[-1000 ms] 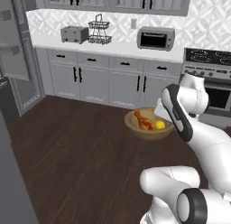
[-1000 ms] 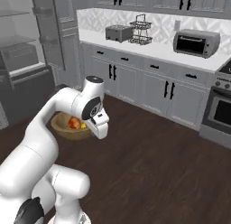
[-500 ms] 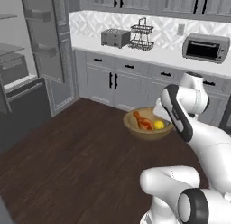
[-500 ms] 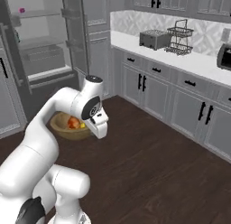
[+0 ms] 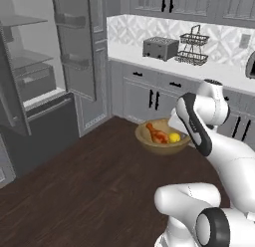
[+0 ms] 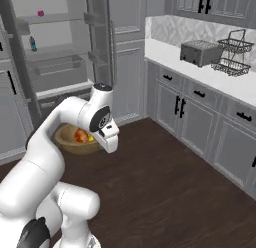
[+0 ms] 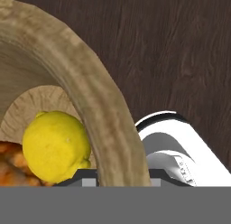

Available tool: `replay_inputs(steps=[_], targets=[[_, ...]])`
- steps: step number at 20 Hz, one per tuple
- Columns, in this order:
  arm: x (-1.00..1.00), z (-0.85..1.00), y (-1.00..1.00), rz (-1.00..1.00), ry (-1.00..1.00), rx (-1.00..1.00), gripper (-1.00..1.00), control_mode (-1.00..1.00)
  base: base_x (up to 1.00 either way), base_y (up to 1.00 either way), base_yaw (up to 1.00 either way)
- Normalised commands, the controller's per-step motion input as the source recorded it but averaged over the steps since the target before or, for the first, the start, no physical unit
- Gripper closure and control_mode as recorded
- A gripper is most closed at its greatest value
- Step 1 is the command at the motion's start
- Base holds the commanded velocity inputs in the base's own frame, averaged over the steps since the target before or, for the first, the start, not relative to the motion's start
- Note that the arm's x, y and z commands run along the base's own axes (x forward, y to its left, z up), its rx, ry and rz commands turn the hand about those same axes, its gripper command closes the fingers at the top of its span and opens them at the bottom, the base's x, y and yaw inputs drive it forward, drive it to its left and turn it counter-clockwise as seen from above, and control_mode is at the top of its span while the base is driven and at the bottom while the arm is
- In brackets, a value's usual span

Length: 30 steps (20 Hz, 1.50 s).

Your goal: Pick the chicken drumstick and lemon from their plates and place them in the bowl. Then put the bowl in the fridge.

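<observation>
bowl [image 5: 162, 143]: tan wood, thick rim | lemon [image 7: 56, 146] inside | claw clamped on rim

My base has swung left, so the whole view has shifted (nothing in the room itself moved): the open fridge [image 5: 45, 86] now fills the left side, and the toaster [image 5: 160, 47] and wire rack [image 5: 193, 47] have slid right

A home kitchen: grey panelled cabinets [image 6: 200, 117] are running under a white counter [image 5: 199, 66] that is carrying a toaster [image 5: 160, 47] and wire basket [image 5: 193, 48]; a tall grey fridge [image 5: 35, 76] is standing open over dark wood flooring [image 5: 89, 191].
</observation>
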Motion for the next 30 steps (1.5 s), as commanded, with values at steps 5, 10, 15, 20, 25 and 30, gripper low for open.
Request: replay_inputs(steps=[5, 10, 15, 20, 25, 30], targets=[[0.0, 0.0, 0.0, 0.0, 0.0, 0.0, 1.0, 1.0, 1.0, 0.0, 0.43], [0.0, 0.0, 0.0, 0.0, 0.0, 0.0, 1.0, 1.0, 1.0, 0.0, 0.48], [0.0, 0.0, 0.0, 0.0, 0.0, 0.0, 1.0, 1.0, 1.0, -0.01, 0.47], [0.0, 0.0, 0.0, 0.0, 0.0, 0.0, 1.0, 1.0, 1.0, -0.26, 0.42], [0.0, 0.0, 0.0, 0.0, 0.0, 0.0, 1.0, 1.0, 0.95, -0.54, 0.21], [0.0, 0.0, 0.0, 0.0, 0.0, 0.0, 1.0, 1.0, 0.82, -0.29, 0.0]])
